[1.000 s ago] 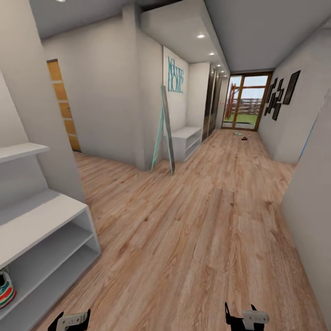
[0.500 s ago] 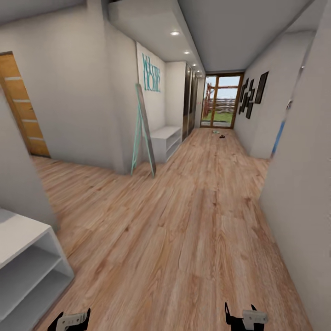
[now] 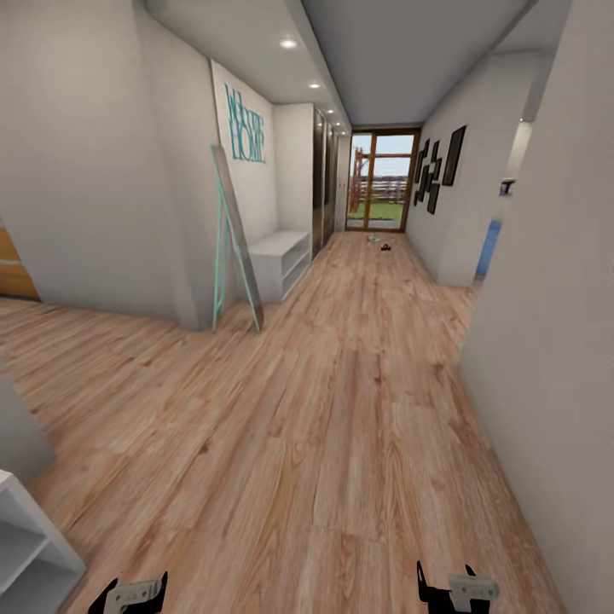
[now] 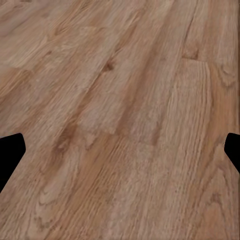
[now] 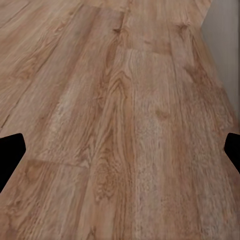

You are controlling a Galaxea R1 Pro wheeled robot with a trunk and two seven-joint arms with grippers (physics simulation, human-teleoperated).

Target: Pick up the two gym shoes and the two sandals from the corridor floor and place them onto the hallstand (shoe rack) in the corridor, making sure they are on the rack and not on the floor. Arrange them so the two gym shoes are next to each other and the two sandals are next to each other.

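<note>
Where the head view reaches its near edge, the left gripper [image 3: 130, 594] and the right gripper [image 3: 447, 590] are seen low over the corridor floor [image 3: 341, 409], well apart from each other. In each wrist view two dark fingertips [image 4: 10, 152] are set at the opposite edges of the picture, with bare planks between them; the same is seen for the right arm's fingertips [image 5: 11, 150]. Both sets of fingers are thus spread wide, nothing is held, and nothing is touched by them.

At the near left, a corner of a light grey shelf unit [image 3: 30, 546] with open rows is cut by the picture's edge. A pale wall [image 3: 554, 341] is close along the right side.

Farther along on the left, a teal-framed mirror [image 3: 234, 243] stands on its own legs by a wall corner. Just beyond it, a second light grey low bench [image 3: 277, 256] with open shelves below is set against the left wall, under teal wall lettering [image 3: 245, 128]. A dark glass-fronted wardrobe [image 3: 322, 192] follows beyond that.

On the right wall, dark picture frames [image 3: 437, 175] are hung.

Far down the corridor, before a glazed door [image 3: 378, 192], two small things are seen on the floor: a pale greenish one, taken for a gym shoe [image 3: 373, 240], and beside it a dark one, taken for a sandal [image 3: 385, 248]. They are too small for more to be told.
</note>
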